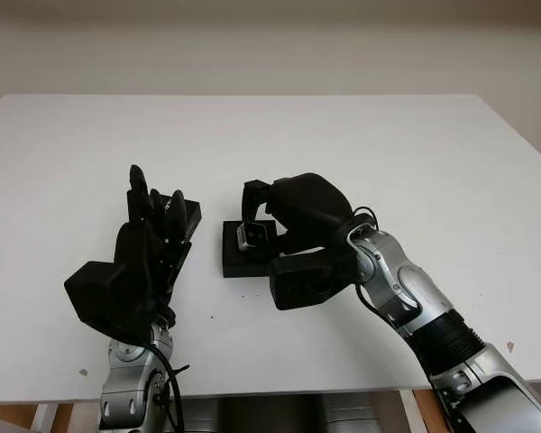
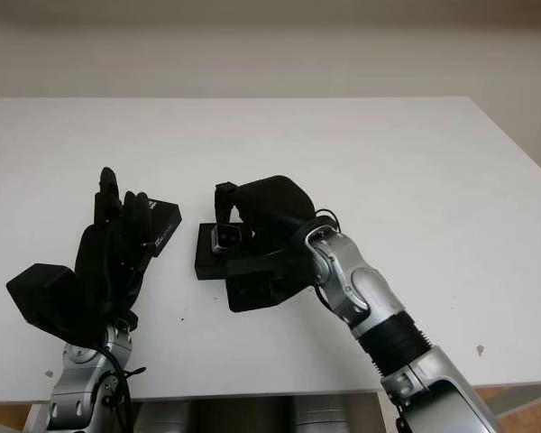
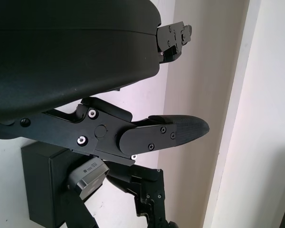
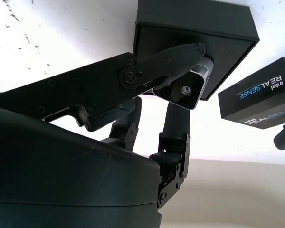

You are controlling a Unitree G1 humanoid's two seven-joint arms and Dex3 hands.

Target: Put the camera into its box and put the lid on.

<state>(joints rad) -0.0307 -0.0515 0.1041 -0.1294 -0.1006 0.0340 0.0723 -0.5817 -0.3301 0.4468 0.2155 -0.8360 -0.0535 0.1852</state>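
The camera (image 1: 252, 234), a small silver-faced unit, is pinched in the fingers (image 1: 257, 194) of the right hand (image 1: 302, 221) just above the black box (image 1: 243, 254), which sits near the middle of the white worktop (image 1: 343, 144). To the box's left, the left hand (image 1: 149, 239) is raised, open and holding nothing, in front of the black lid (image 1: 187, 216) lying on the worktop. In the left wrist view, the camera (image 3: 89, 176) sits over the box (image 3: 42, 185) beyond one bare finger. In the right wrist view, fingers (image 4: 173, 59) clamp the camera (image 4: 185, 90) against the box's (image 4: 194, 33) open top, and the lid (image 4: 259, 92), printed Intel RealSense, lies just beside the box.
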